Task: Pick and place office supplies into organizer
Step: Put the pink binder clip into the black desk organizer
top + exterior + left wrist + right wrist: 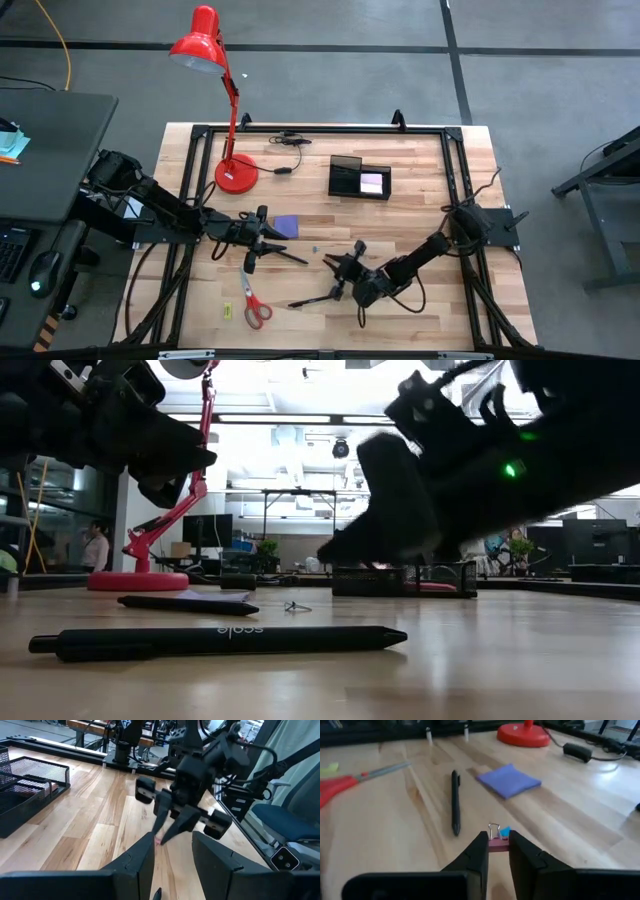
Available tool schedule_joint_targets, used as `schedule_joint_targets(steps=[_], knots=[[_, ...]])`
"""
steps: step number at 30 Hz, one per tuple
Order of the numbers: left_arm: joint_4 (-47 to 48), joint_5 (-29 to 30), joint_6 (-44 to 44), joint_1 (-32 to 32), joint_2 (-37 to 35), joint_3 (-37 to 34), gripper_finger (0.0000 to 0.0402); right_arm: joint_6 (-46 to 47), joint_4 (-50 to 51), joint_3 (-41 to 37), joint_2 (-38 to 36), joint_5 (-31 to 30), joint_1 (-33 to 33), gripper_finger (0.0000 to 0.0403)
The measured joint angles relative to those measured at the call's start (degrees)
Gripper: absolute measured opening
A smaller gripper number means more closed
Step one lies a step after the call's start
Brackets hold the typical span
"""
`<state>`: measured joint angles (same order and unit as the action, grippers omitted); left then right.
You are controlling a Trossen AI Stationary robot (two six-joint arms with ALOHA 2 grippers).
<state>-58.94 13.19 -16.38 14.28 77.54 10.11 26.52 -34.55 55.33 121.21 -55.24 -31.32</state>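
While the right gripper (495, 851) pinches a small pink clip (498, 843) above the table, well in front of the organizer (359, 178), the picking step is in hand, and the next move probably calls for carrying it to the organizer; the left gripper (172, 855) waits slightly spread near the purple pad (286, 226).

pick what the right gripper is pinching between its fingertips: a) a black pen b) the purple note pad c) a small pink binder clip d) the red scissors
c: in the right wrist view the right gripper has its fingers closed on a small pink binder clip, while the black pen, purple note pad and red scissors lie apart from it on the table.
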Motion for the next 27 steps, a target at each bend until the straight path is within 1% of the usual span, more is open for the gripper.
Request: schedule_joint_targets(steps=[6,8,11,14,16,21,27], knots=[[-0.1,0.0,-0.7,0.0,0.0,0.0,0.0117,-0.8,3.5,0.0,-5.5,-8.6,2.9,0.0057],[-0.1,0.0,-0.7,0.0,0.0,0.0,0.0118,0.8,6.4,0.0,-8.1,-10.1,4.3,0.0054],[-0.1,0.0,-0.8,0.0,0.0,0.0,0.0118,5.1,12.2,0.1,-12.0,-10.2,6.6,0.0045],[0.0,0.0,-1.0,0.0,0.0,0.0,0.0117,9.7,18.6,0.1,-15.3,-8.3,9.4,0.0041],[-0.1,0.0,-1.0,0.0,0.0,0.0,0.0117,13.1,22.9,0.1,-17.3,-5.5,11.7,0.0042],[-0.1,0.0,-1.0,0.0,0.0,0.0,0.0117,21.7,33.7,0.1,-20.1,7.2,19.2,0.0052],[-0.6,0.0,-0.9,0.0,0.0,0.0,0.0117,26.0,44.1,0.1,-20.2,12.6,26.4,0.0044]])
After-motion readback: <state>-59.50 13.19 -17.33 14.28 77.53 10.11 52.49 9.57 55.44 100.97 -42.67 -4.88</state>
